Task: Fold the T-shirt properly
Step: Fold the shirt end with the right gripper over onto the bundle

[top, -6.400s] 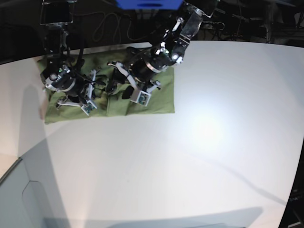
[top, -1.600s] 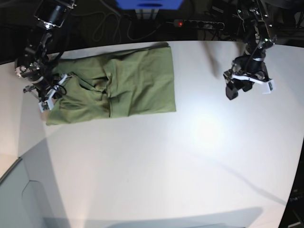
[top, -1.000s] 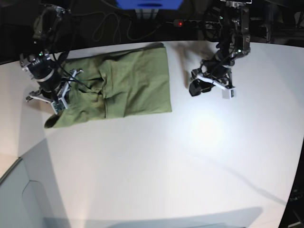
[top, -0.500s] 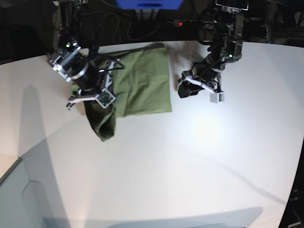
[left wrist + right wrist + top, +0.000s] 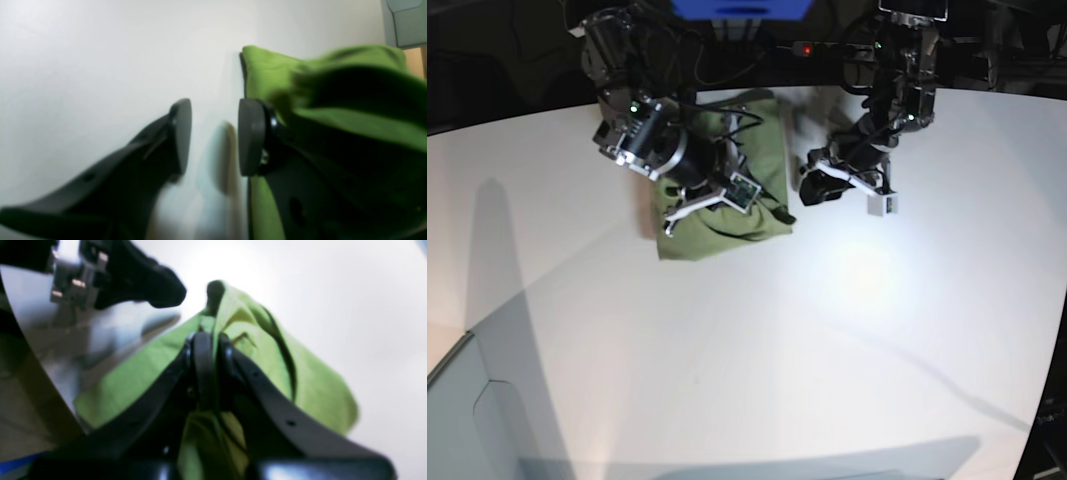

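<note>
T-shirt (image 5: 727, 215): its left half has been carried over onto the right half since half a second ago, so the cross-fold is nearly laid. It lies far-centre on the surface (image 5: 827, 340), long axis now near-to-far. Right hand (image 5: 206, 368) stays clamped on cloth; left hand (image 5: 213, 136) empty, jaws partly apart, beside the shirt's right edge.

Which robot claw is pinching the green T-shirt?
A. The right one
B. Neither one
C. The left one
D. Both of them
A. In the right wrist view the right gripper is closed with folds of the T-shirt bunched between its fingers, while the left gripper stands open beside the shirt's edge with only bare table between its fingers.
</note>
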### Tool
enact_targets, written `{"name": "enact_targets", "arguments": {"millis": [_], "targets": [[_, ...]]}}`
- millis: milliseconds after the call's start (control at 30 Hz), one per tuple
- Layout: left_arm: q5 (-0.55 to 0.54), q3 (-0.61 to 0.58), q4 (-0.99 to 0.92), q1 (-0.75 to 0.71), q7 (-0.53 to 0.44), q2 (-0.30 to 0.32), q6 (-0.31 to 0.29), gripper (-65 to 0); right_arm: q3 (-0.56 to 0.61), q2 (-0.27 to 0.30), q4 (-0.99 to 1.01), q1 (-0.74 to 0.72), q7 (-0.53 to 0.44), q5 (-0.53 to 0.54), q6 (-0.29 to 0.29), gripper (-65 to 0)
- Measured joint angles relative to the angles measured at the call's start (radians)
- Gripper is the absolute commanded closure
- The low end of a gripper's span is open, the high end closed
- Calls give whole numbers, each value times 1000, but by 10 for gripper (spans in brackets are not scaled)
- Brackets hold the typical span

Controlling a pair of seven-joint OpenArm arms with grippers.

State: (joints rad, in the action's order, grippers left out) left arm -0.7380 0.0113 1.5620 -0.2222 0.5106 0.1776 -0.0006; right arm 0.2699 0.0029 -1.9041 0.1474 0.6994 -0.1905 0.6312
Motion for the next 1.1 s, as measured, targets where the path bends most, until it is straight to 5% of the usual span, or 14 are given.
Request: {"name": "enact_targets", "arguments": {"millis": [767, 867, 1100], "targets": [[6, 8, 21, 26, 18, 0, 16, -226, 14, -8, 138, 0, -64, -8, 0, -3], [3, 15, 61, 20, 19, 8, 15, -226, 39, -9, 159, -19, -68, -5, 0, -75], [4, 190, 95, -65, 29, 4, 15, -228, 68, 2, 105, -2, -68, 3, 3, -369]]}}
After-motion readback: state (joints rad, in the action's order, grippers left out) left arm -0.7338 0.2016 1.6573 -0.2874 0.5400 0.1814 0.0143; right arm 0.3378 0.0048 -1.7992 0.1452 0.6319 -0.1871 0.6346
